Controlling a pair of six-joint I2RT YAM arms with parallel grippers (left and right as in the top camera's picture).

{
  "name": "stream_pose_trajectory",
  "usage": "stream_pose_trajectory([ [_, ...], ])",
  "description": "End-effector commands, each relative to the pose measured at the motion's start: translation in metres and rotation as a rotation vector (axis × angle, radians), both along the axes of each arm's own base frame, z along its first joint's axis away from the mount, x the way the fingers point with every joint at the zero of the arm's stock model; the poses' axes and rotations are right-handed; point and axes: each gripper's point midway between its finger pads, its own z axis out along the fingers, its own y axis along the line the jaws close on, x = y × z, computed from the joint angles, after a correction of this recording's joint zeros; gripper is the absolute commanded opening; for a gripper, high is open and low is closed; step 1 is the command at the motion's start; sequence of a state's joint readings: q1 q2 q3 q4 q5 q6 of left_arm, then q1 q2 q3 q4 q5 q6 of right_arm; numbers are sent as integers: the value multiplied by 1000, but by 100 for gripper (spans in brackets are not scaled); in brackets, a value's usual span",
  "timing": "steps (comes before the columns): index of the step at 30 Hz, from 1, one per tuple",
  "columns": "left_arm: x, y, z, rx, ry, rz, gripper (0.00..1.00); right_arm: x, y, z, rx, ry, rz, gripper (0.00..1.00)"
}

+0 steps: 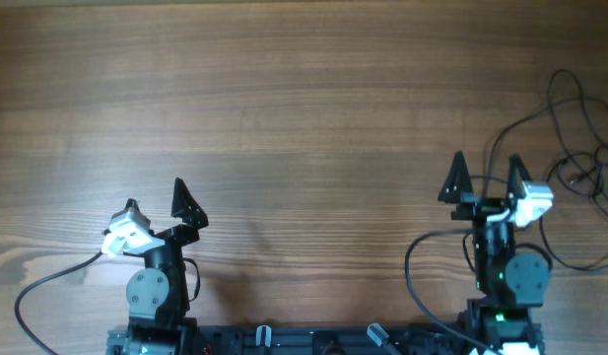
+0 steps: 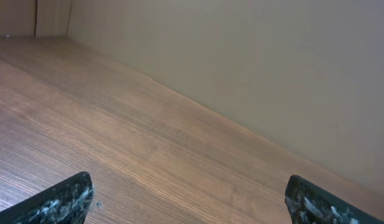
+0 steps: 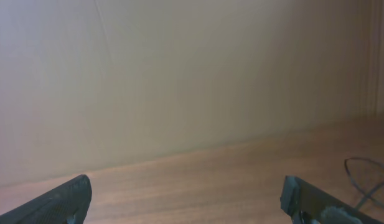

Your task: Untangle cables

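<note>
Clearly, the left gripper (image 1: pixel 156 197) and right gripper (image 1: pixel 487 168) both stand wide open, holding nothing. The cables (image 1: pixel 579 148) lie bunched at the overhead frame's right edge. The right gripper should probably pinch one loose strand, not the knot.

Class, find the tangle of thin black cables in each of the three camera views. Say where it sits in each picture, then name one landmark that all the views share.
Overhead: the cables lie at the far right edge, just right of the right gripper.
Left wrist: not in it; only tabletop and wall.
Right wrist: one loop shows at the lower right edge.
Shared landmark: the wooden table.
</note>
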State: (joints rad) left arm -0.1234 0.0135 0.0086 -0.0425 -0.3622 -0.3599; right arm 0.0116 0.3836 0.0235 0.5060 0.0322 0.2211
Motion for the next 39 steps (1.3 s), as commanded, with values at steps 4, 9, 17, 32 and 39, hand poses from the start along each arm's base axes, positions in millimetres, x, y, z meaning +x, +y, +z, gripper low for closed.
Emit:
stream_pose_trajectory([
  [4, 0, 0, 0, 15, 1, 0, 100, -19, -3, -2, -6, -15, -19, 100],
  [9, 0, 0, 0, 15, 1, 0, 100, -23, -3, -18, -7, 43, -19, 100],
  [17, 0, 0, 0, 15, 1, 0, 100, -21, 16, -51, -168, 174, 82, 100],
  [32, 0, 0, 0, 15, 1, 0, 100, -14, 20, -104, -183, 402, 117, 100],
  [39, 0, 0, 0, 15, 1, 0, 100, -17, 20, -72, -184, 266, 107, 100],
])
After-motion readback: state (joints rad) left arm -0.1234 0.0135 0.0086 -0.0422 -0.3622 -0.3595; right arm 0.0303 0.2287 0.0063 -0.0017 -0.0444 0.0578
